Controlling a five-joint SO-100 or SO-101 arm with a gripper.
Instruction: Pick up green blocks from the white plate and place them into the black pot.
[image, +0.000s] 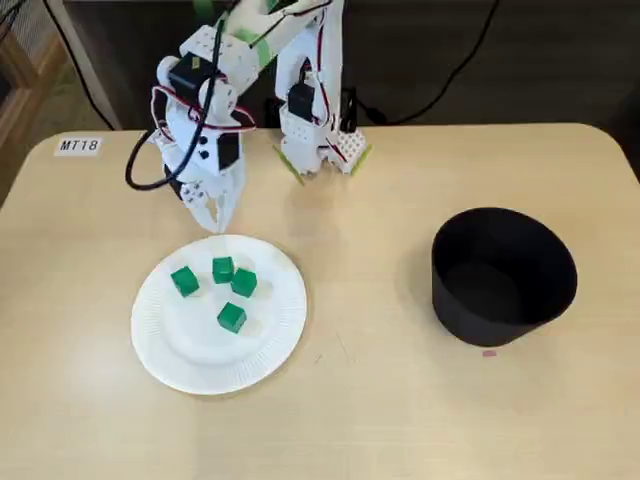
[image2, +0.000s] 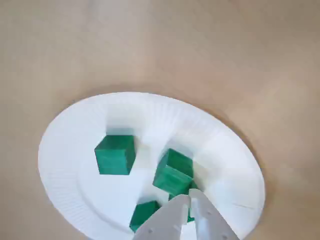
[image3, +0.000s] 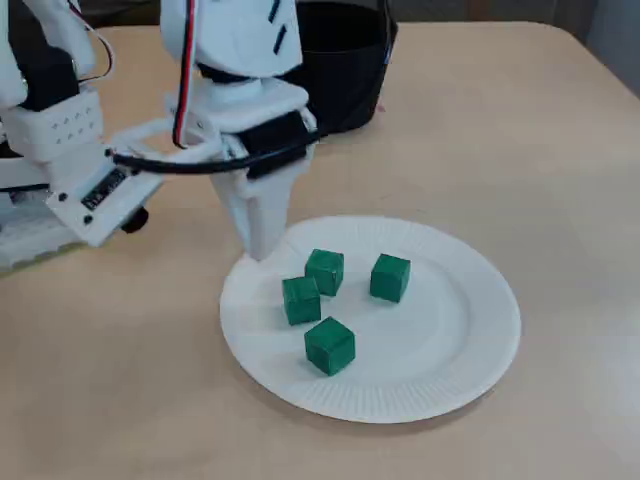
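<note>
In a fixed view the white plate (image: 160, 345) lies at the lower left of the frame on the tabletop (image: 400, 420). It carries four green blocks (image: 231, 317), three grouped toward its upper part and one a little below them. The black pot (image: 500, 300) stands well apart at the right. The jaws are drawn nearly together with nothing between them and point down at the plate's upper rim, near the grouped blocks; in the wrist view their white tips enter from the bottom edge and partly cover one block.
</note>
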